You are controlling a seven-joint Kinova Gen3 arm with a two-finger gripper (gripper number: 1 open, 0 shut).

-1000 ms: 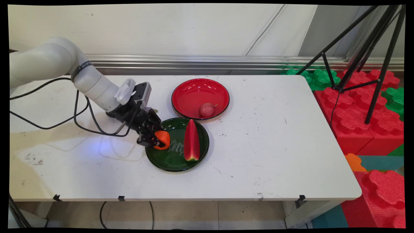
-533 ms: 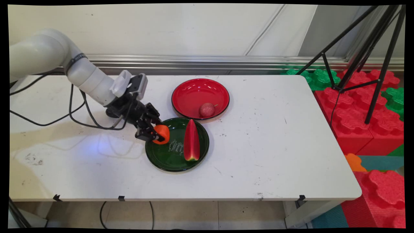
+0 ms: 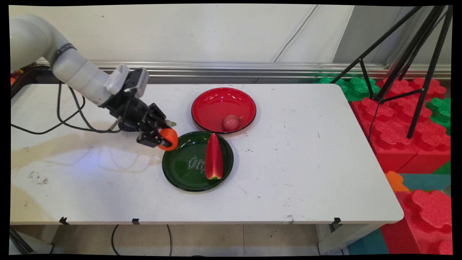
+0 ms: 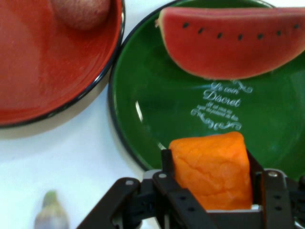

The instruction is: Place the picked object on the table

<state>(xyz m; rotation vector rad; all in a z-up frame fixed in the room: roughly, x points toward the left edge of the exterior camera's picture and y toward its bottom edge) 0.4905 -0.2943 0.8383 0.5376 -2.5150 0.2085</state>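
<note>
My gripper [image 3: 164, 139] [image 4: 212, 179] is shut on an orange chunk of toy food [image 3: 169, 139] [image 4: 212, 171]. It hangs above the upper left rim of the green plate [image 3: 182, 169] [image 4: 157, 109]. A watermelon slice [image 3: 213, 157] [image 4: 233, 40] lies on that plate to the right of the gripper. Behind it stands a red plate [image 3: 216, 103] [image 4: 43, 81] holding a small reddish round fruit [image 3: 231, 122] [image 4: 81, 12].
A small greyish-green object [image 3: 171, 123] [image 4: 50, 214] lies on the white table [image 3: 306, 162] just behind the gripper. Black cables [image 3: 68, 115] hang from the arm at left. Right of the table are red and green foam blocks [image 3: 397, 126] and a black tripod [image 3: 415, 61].
The gripper has lifted the orange chunk up and to the left, from inside the green plate to above its upper left rim.
</note>
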